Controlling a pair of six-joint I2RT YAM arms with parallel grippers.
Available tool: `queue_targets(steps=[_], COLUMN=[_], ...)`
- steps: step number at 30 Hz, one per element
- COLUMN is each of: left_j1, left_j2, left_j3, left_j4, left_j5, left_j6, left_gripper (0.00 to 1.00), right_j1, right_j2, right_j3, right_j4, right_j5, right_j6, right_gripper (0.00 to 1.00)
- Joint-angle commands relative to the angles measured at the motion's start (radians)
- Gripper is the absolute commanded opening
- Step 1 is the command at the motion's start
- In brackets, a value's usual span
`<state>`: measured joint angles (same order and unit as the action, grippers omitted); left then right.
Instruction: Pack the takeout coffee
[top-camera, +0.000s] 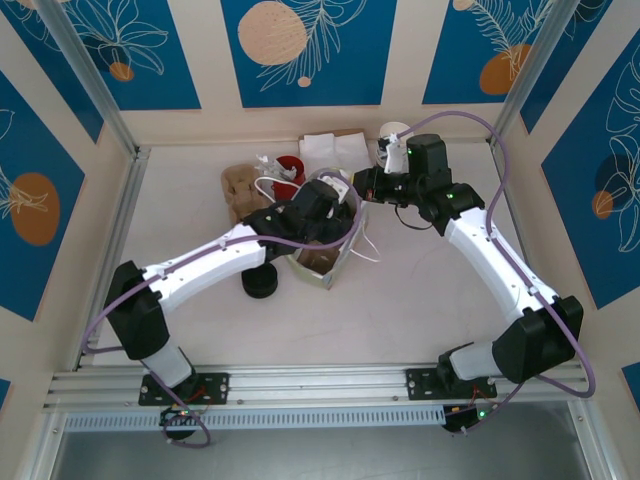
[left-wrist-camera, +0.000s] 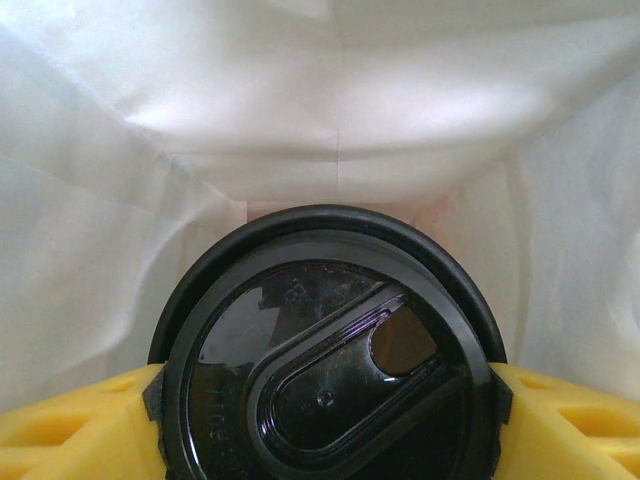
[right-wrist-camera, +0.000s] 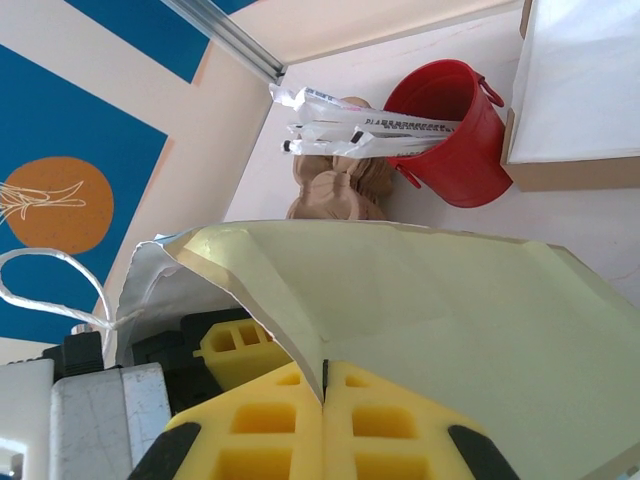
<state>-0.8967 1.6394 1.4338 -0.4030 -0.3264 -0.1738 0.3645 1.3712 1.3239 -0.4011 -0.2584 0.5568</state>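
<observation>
- The left tool (left-wrist-camera: 325, 425) clamps the takeout coffee cup (left-wrist-camera: 300, 310) with round black plastic lid, inside the pale paper bag (left-wrist-camera: 330, 120)
- The right tool (right-wrist-camera: 325, 400) is pinched on the bag's rim
- Right wrist view: a red plastic bucket (right-wrist-camera: 450, 130) holds white wrapped straws (right-wrist-camera: 370, 130)

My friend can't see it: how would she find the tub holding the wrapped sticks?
Look along the table's back edge, between the brown pulp carriers and the white-filled box. The tub alone is bright red, white wrappers poking out.
</observation>
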Motion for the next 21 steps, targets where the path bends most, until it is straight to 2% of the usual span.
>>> queue_targets(steps=[1, 12, 21], left_j1=[0.010, 0.004, 0.003], left_j2=[0.019, 0.022, 0.046], left_j3=[-0.022, -0.073, -0.071], left_j4=[0.068, 0.120, 0.099], left_j5=[0.008, -0.005, -0.047], left_j6=[0.009, 0.014, 0.017], left_gripper=[0.75, 0.75, 0.74], right_j1=[-0.002, -0.002, -0.002], right_j2=[-0.032, -0.039, -0.038], right_j3=[-0.012, -0.026, -0.019], right_j4=[0.036, 0.056, 0.059], right_j5=[-0.041, -0.081, -0.100], right_j6=[-0.012, -0.011, -0.026], right_gripper=[0.00, 0.00, 0.00])
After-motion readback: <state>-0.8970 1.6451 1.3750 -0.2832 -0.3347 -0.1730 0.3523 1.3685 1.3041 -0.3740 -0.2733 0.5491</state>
